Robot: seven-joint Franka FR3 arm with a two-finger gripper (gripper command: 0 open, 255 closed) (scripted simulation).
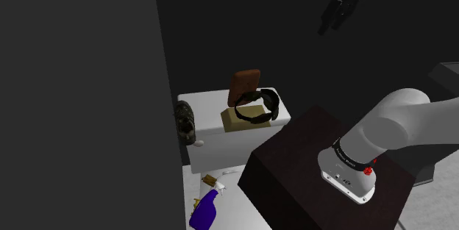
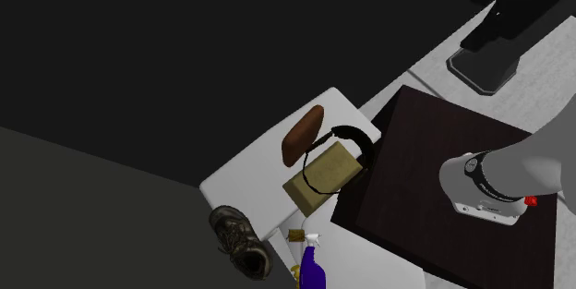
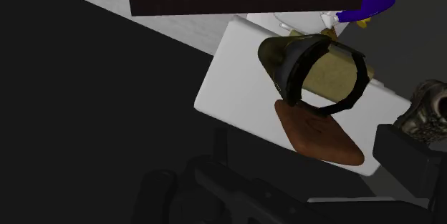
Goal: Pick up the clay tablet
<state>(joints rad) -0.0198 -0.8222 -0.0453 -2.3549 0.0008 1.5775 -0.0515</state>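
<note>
No text, label, brand or number you can read anywhere.

Brown tablet: faint scratch-like marks on its face, not legible.

Dark band near the foot of the white arm: a few pale specks, maybe lettering, you cannot make them out.

Blue spray bottle and tan box: plain faces.

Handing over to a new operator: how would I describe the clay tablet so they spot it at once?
Find the white top beside the dark stand. On it sits a tan block with a black band resting on it. The tablet is the rounded slab beside that block, the only reddish-brown thing there.
</note>
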